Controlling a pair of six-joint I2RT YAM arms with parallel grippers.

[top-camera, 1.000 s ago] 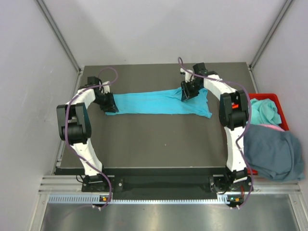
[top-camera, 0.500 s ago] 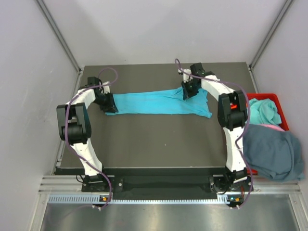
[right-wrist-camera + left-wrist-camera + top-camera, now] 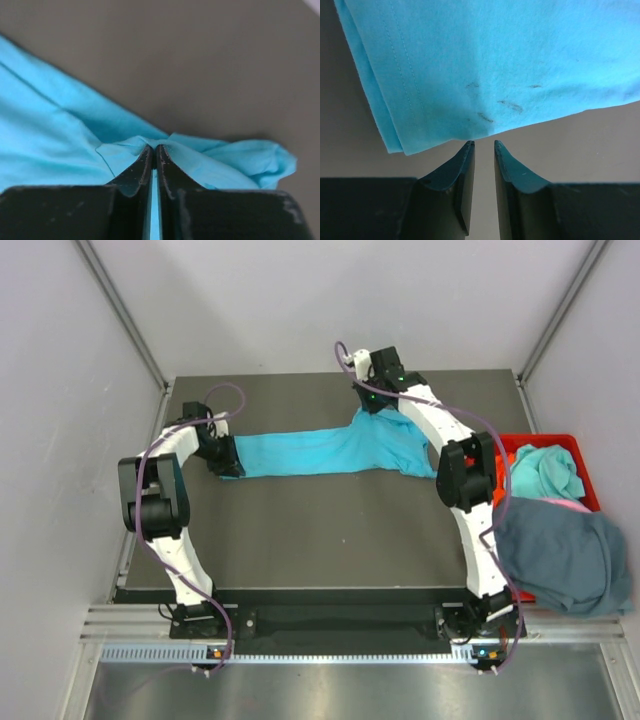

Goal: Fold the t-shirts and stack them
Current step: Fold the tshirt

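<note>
Right gripper (image 3: 372,400), from above, is at the back edge of the turquoise t-shirt (image 3: 320,448) on the table (image 3: 300,530), left gripper (image 3: 228,455) at its left end. 1 slate t-shirt (image 3: 562,555) hides part of the red bin (image 3: 545,440); 1 teal t-shirt (image 3: 548,468) and a pinkish sliver (image 3: 572,504), probably cloth, show in it. Left wrist: fingers (image 3: 462,170) a slit apart, empty. Right wrist: fingers (image 3: 135,172) pinched on a turquoise fold.

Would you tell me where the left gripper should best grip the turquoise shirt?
Likely the stitched, doubled edge at the turquoise shirt's left end, approached low from the left: it lies flat just ahead of the left gripper's open fingertips, while the right gripper pinches the back edge.
</note>
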